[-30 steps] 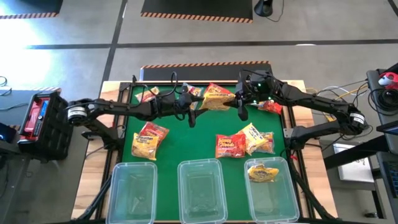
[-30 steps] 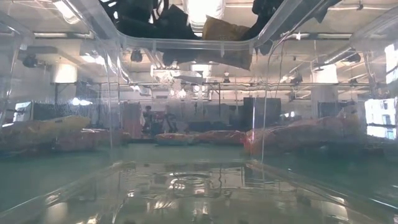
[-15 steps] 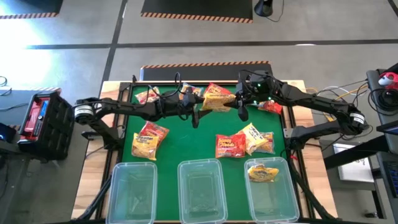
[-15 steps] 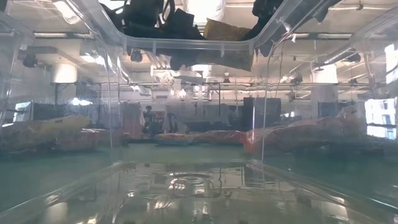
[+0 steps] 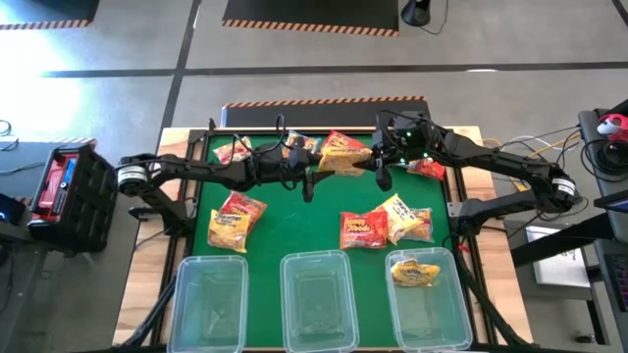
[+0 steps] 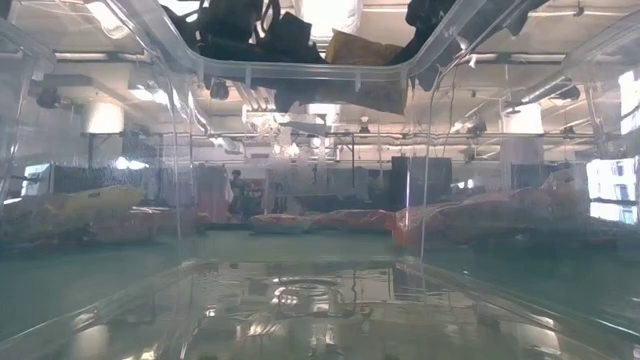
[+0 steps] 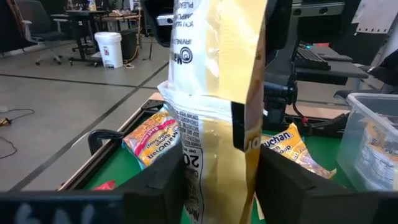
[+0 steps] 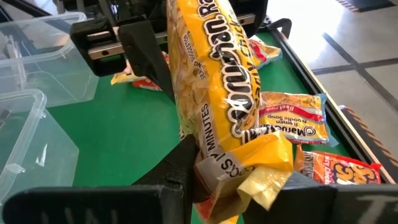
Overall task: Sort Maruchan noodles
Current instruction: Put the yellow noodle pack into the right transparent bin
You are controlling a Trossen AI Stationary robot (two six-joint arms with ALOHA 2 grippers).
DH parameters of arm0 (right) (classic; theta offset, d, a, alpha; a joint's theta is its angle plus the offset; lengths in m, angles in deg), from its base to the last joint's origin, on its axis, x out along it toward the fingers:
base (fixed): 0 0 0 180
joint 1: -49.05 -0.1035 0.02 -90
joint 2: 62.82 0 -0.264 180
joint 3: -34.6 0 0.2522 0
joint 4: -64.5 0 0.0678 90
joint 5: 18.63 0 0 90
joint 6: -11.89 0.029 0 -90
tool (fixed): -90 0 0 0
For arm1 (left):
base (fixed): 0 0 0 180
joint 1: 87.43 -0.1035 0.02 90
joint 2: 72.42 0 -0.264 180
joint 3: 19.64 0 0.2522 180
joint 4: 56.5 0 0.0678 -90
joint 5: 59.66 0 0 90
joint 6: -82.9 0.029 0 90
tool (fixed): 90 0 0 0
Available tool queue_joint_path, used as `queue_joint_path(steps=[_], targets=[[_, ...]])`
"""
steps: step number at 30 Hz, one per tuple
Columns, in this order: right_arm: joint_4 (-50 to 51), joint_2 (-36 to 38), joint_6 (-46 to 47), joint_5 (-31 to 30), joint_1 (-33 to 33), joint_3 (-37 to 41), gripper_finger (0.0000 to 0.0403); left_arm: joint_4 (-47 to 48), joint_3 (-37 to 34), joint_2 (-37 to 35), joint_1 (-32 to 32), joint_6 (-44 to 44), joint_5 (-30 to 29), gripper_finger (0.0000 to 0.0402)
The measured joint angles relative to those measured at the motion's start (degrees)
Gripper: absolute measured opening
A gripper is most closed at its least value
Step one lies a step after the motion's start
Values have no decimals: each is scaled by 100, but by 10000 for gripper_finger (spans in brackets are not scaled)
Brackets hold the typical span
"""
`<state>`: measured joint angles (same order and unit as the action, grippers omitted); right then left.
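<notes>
Yellow packet point(image 5: 342, 152) between both pincers

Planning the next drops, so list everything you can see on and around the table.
Held packet: one, yellow, raised over the mat's far side.
Loose packets: about nine, red and yellow, spread on the green mat.
Binned packet: one, yellow, in the right-hand bin.
Bins: three, clear, in a row at the near edge.
Case: one, black and red, left of the table.
Left gripper: jaws closing on the held packet.
Right gripper: jaws shut on the same packet.
</notes>
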<state>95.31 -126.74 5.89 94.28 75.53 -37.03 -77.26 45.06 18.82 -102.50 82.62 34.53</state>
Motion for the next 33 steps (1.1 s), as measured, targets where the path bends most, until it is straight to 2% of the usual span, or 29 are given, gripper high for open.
queue_joint_path(steps=[4,12,18,21,25,30,33], targets=[[30,0,286,-39,2,0,77,48,0,0,-3,-32,89,114],[493,193,233,-104,50,-21,106,100,0,32,-4,-85,199,123],[1893,350,215,-853,138,-828,141,82,0,33,-9,-92,225,120],[2561,356,754,-1159,142,-1225,154,33,-2,33,-10,-89,232,120],[2902,390,1610,-1134,140,-1322,161,-201,-4,33,-45,164,138,120],[3286,591,1804,-1221,129,-1312,156,-788,-4,32,-222,730,-82,119],[3410,823,1810,-1489,129,-1311,150,-944,73,24,-440,465,-118,119]])
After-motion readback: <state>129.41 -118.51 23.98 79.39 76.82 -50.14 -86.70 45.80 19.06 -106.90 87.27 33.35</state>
